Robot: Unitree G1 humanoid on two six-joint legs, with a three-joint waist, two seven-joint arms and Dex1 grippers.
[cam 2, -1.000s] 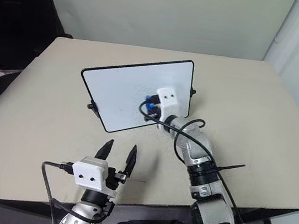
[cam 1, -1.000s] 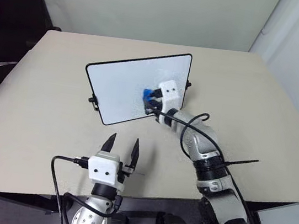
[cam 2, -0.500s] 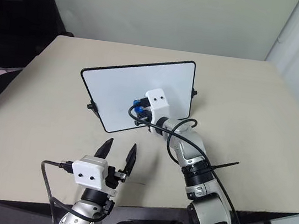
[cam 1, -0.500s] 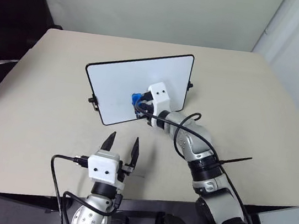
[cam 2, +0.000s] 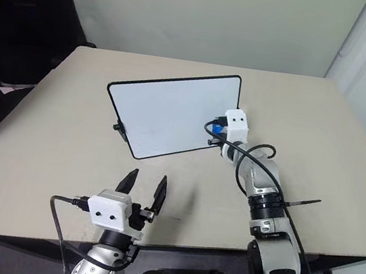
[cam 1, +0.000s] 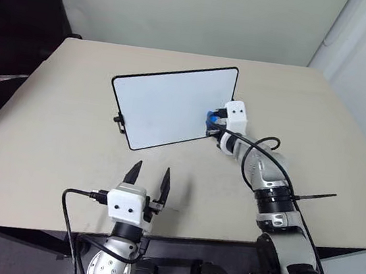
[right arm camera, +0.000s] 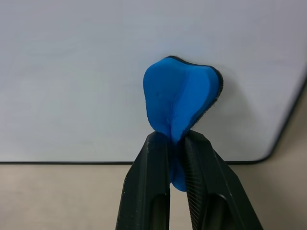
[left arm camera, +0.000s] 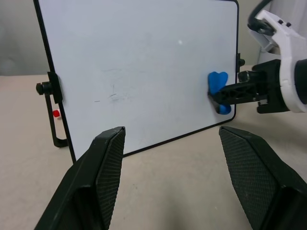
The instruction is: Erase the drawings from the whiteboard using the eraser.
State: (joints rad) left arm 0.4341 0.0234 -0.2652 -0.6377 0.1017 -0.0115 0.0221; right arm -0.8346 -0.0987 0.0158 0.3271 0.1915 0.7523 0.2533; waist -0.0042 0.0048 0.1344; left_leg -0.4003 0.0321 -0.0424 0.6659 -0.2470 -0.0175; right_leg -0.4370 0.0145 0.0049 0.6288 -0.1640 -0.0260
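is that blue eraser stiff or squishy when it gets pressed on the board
Probably squishy: in the right wrist view the eraser is pinched thin between the right pincer fingers and bulges above them. It likely presses flat against the whiteboard, which suits wiping. The board stands upright on small clips, so a hard push might tip or slide it.

One rectangular white whiteboard with a thin black frame (cam 1: 167,104) stands on one pale beige table (cam 1: 44,152). One small bright blue eraser block (right arm camera: 180,98) is there. Two grippers with black fingers: left (cam 1: 149,176), right (cam 1: 214,122).
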